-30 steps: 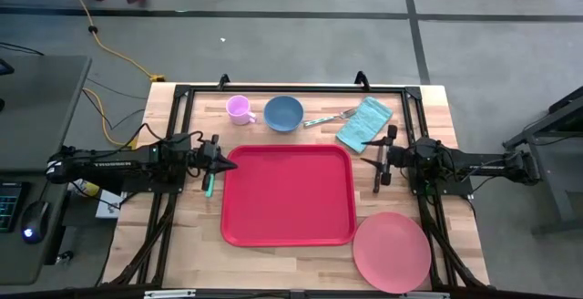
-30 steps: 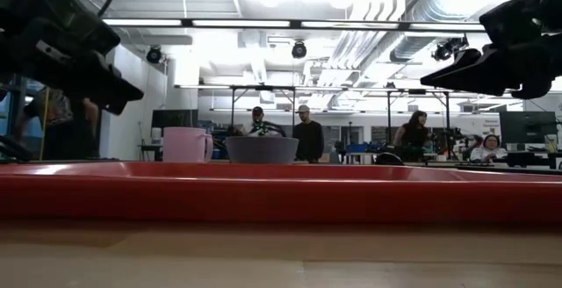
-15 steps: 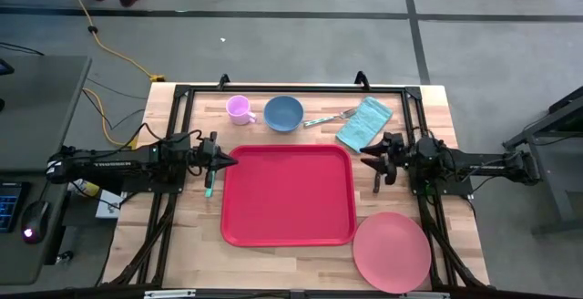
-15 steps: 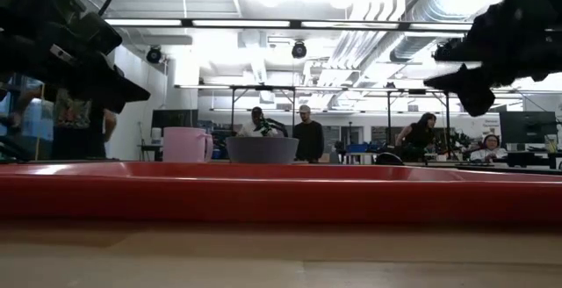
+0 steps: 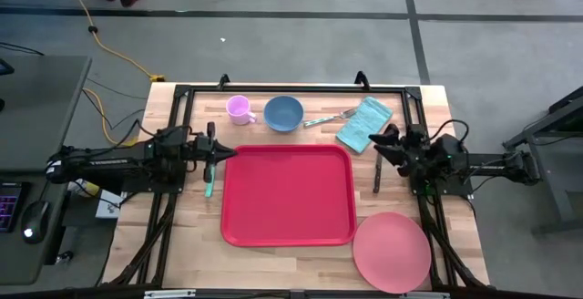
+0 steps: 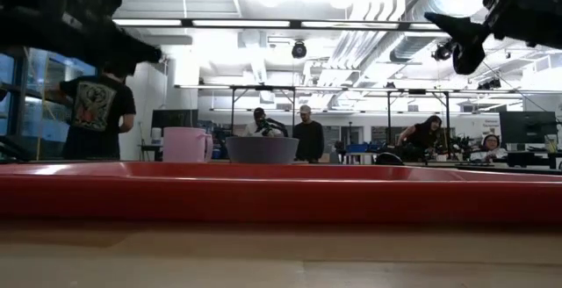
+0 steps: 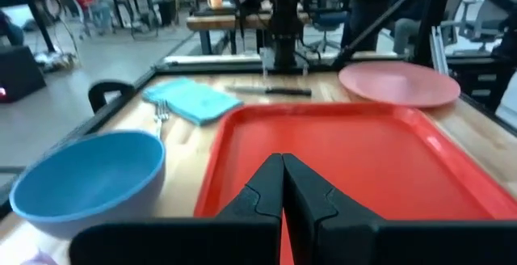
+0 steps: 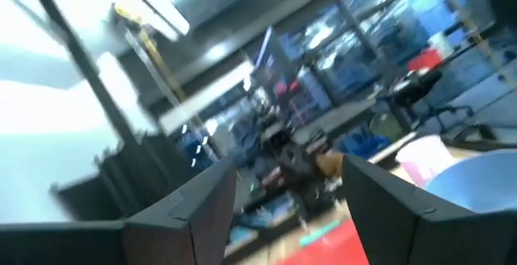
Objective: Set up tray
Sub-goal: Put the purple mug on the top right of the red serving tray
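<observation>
Wooden tabletop [image 5: 196, 244] with a black frame, open lab floor behind, people standing well back in the low view.

Largest to smallest: the red tray [image 5: 288, 195] sits empty mid-table, long axis running side to side, between the two arms. The salmon-pink plate [image 5: 392, 251] lies off the tray's near right corner, just beside it. The blue bowl [image 5: 283, 113], pink cup [image 5: 240, 109], teal napkin [image 5: 364, 123] and fork [image 5: 328, 117] line the far edge, none on the tray. A dark utensil [image 5: 376, 176] lies on the wood by the tray's right edge, and a green-handled one [image 5: 209, 182] by its left edge; you can't tell what either is.

Left gripper [image 5: 221, 153] hangs at the tray's far left corner, fingers pressed together, holding nothing. Right gripper [image 5: 381, 140] is raised just off the tray's far right corner, fingers apart and empty.

Key relation: napkin and fork sit just past the right gripper on the far side, plate on its near side, so you'd likely lead with the right arm. Cup and bowl are nearer the left, which must open first.
</observation>
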Robot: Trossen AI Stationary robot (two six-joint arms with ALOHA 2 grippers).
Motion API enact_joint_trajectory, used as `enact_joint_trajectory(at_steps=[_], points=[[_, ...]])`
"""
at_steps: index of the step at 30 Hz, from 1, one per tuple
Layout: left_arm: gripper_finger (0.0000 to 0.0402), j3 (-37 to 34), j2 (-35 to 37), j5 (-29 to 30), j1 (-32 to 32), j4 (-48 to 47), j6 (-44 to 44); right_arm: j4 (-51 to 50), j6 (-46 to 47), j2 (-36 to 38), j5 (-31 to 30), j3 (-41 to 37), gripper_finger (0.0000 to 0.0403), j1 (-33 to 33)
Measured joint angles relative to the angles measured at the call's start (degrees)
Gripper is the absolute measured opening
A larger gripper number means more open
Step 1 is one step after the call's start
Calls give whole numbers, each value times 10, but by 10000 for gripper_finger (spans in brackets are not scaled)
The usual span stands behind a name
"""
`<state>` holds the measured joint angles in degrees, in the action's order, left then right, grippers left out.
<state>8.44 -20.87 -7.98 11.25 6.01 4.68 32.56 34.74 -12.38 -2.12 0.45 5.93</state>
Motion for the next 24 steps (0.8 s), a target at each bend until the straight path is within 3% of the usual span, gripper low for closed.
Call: enact_joint_trajectory(at_steps=[4, 9, 18, 21, 24], points=[[40, 9, 0, -11, 0, -3, -4, 0, -27, -3, -35, 2, 206, 0], [40, 33, 0, -17, 0, -57, 8, -98, -109, -29, -98, 63, 206, 1], [40, 64, 0, -17, 0, -110, 25, -343, -292, -163, -168, 302, 206, 0], [40, 69, 0, -17, 0, -115, 27, -422, -301, -213, -219, 374, 206, 1], [40, 72, 0, -17, 0, -123, 27, -459, -292, -251, -230, 426, 206, 1]])
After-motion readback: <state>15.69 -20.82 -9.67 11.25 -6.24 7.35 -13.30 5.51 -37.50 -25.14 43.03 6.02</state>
